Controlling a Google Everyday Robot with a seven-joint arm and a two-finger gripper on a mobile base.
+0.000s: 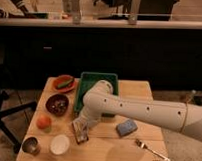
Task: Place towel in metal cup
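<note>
The metal cup [30,145] is a small steel tumbler standing at the table's front left corner. My arm reaches in from the right, and my gripper [81,133] hangs low over the table's front middle, to the right of the cup and apart from it. The gripper is shut, and a pale grey-blue bit of cloth, the towel [78,125], shows at its fingers. Most of the towel is hidden by the gripper.
A white cup [59,143] stands between the gripper and the metal cup. Behind them are an orange [43,122], a dark brown bowl [57,103], a red plate [63,83] and a green tray [97,84]. A blue sponge [126,127] and a fork [152,151] lie to the right.
</note>
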